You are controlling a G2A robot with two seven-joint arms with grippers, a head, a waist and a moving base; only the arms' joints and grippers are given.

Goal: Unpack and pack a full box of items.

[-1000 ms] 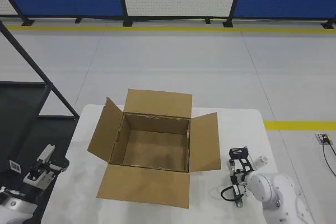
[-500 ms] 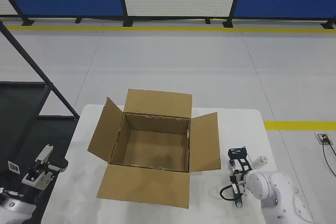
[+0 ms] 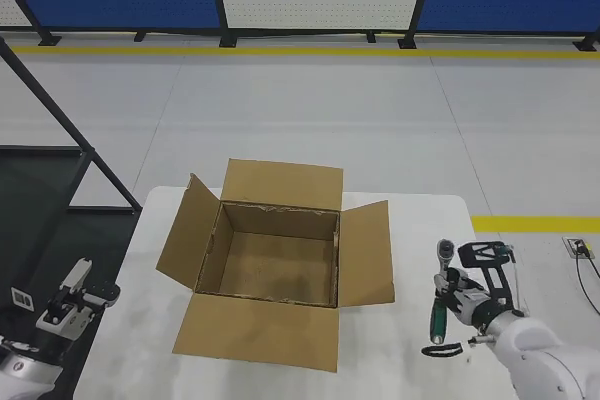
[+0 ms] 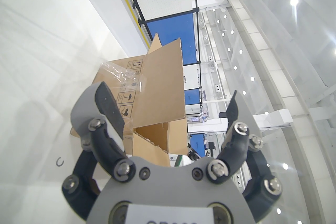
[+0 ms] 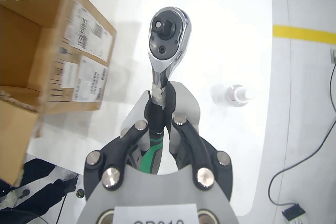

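An open, empty cardboard box (image 3: 270,265) stands in the middle of the white table (image 3: 430,215), its flaps spread outward. To the right of the box, above the table, my right gripper (image 3: 448,292) is shut on a ratchet wrench (image 3: 444,250). In the right wrist view the gripper (image 5: 158,104) clamps the black neck of the ratchet wrench (image 5: 168,36), chrome head pointing away and green handle back between the fingers. My left gripper (image 4: 170,107) is open with nothing in it, off the table's left edge (image 3: 78,292), facing the box (image 4: 157,88).
A small white bottle (image 5: 236,96) lies on the table to the right of the wrench. A clear plastic scrap (image 4: 123,75) hangs on the box's outer side. A black cable (image 5: 302,156) runs over the floor past the table's right edge.
My right gripper has risen from the table with the ratchet wrench and shifted a little to the right. The left arm has barely moved.
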